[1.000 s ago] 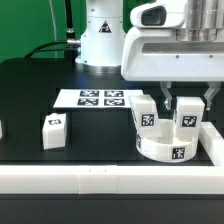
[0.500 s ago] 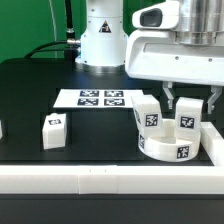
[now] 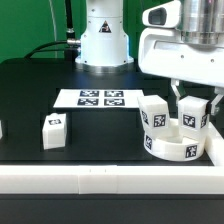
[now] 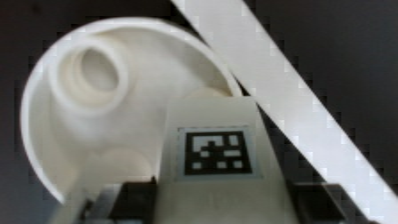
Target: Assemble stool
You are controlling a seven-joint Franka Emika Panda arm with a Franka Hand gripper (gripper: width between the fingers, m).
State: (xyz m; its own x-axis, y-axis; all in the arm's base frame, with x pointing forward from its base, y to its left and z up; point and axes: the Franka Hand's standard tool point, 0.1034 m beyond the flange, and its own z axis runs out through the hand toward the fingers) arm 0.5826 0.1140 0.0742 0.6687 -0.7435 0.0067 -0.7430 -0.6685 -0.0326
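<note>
The round white seat [image 3: 172,150] lies on the black table near the exterior view's right, against the side rail. One tagged white leg [image 3: 155,115] stands upright on it. My gripper [image 3: 194,110] is shut on a second leg [image 3: 193,118] that stands on the seat beside the first. In the wrist view this held leg [image 4: 217,150] fills the space between my gripper's [image 4: 222,205] dark fingers [image 4: 128,200], with the seat [image 4: 89,110] and its round socket behind it. A third leg [image 3: 54,130] lies loose on the table at the left.
The marker board [image 3: 100,98] lies flat at the middle back. A long white rail [image 3: 90,181] runs along the front and another [image 3: 216,140] along the right; the latter crosses the wrist view as a white rail [image 4: 267,60]. The robot base [image 3: 103,40] stands behind.
My gripper has shifted toward the exterior view's right with the leg in it, and the seat with the other leg has moved the same way, closer to the side rail.
</note>
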